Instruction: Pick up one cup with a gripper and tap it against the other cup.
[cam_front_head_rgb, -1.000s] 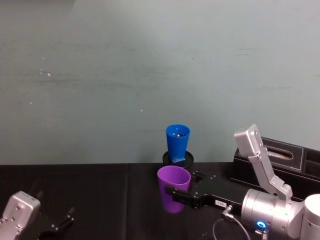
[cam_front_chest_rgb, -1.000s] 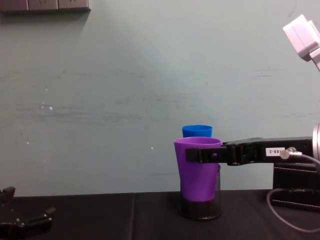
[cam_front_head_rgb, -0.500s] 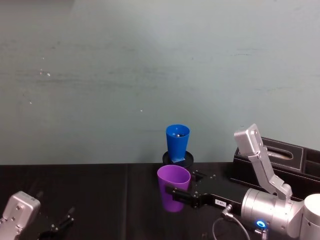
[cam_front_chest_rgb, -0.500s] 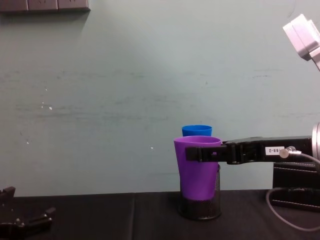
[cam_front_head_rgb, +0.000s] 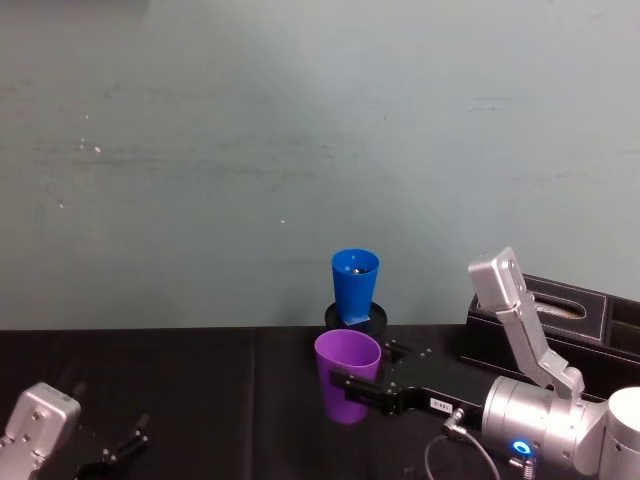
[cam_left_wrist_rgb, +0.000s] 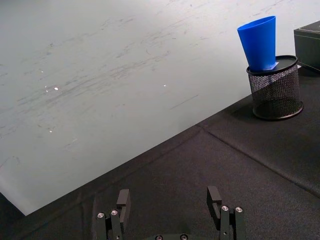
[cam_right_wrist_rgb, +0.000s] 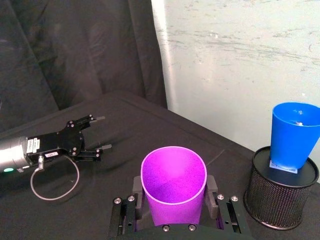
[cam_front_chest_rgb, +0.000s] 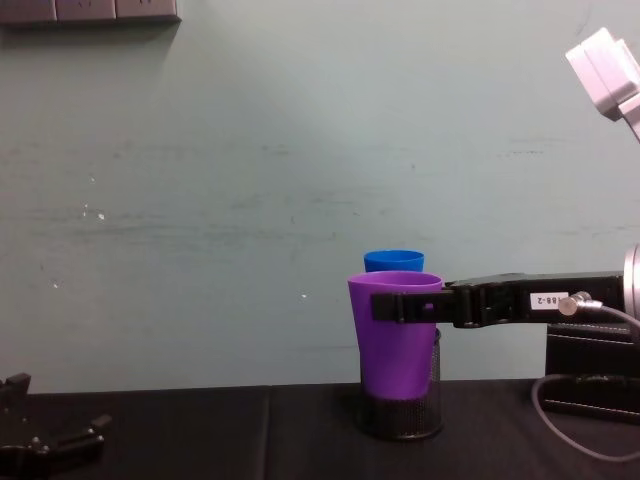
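My right gripper is shut on the purple cup, its black fingers clamped either side just under the rim. The purple cup hangs upright a little above the black table. The blue cup stands on an upturned black mesh pen holder against the wall, just beyond the purple cup. In the right wrist view a gap separates the purple cup from the blue cup. My left gripper rests open and idle at the table's near left.
A black box stands at the right by the wall, behind my right arm. A grey cable loops under the right wrist. The pale green wall runs close behind the mesh holder.
The purple cup and the right gripper hold almost the same place. In the head view the left arm's silver wrist has not moved.
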